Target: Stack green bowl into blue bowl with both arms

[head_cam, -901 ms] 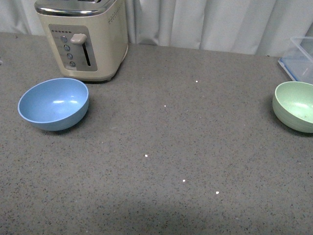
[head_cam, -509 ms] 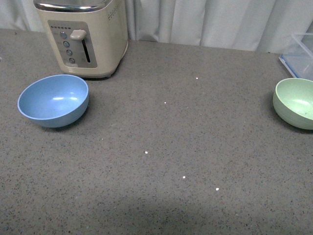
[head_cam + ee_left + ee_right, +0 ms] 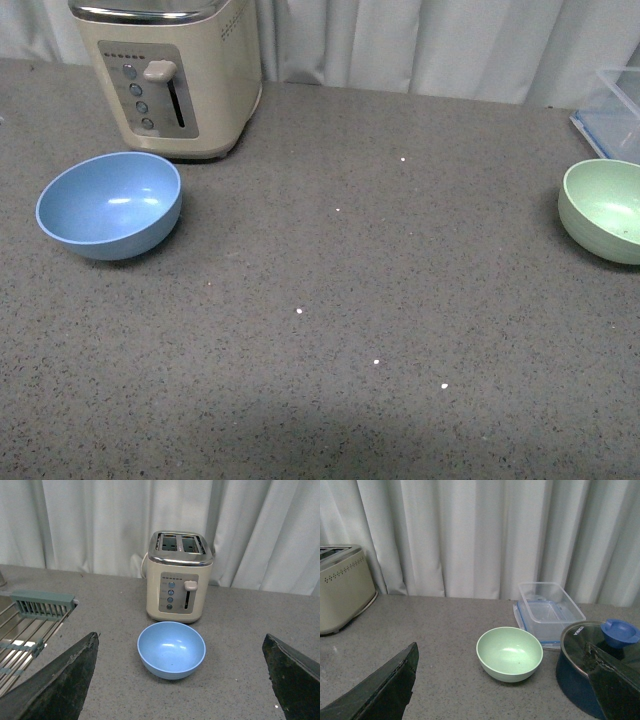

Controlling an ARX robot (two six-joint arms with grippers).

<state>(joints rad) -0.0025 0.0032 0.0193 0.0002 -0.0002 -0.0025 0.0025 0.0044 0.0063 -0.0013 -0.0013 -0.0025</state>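
Observation:
The blue bowl [image 3: 108, 204] stands upright and empty on the grey counter at the left, just in front of the toaster. The green bowl [image 3: 606, 211] stands upright and empty at the far right, cut by the frame edge. Neither arm shows in the front view. In the left wrist view my left gripper [image 3: 182, 680] is open, its fingers wide apart, and the blue bowl [image 3: 171, 649] lies ahead between them, untouched. In the right wrist view my right gripper [image 3: 505, 685] is open, and the green bowl [image 3: 509, 653] lies ahead between its fingers, untouched.
A cream toaster [image 3: 170, 75] stands behind the blue bowl. A clear lidded container [image 3: 549, 610] sits behind the green bowl and a dark blue pot with glass lid [image 3: 600, 665] beside it. A dish rack [image 3: 27, 630] lies beside the blue bowl. White curtains back the counter.
The front view is unchanged from 0.9 s ago. The bowls have not moved on the counter.

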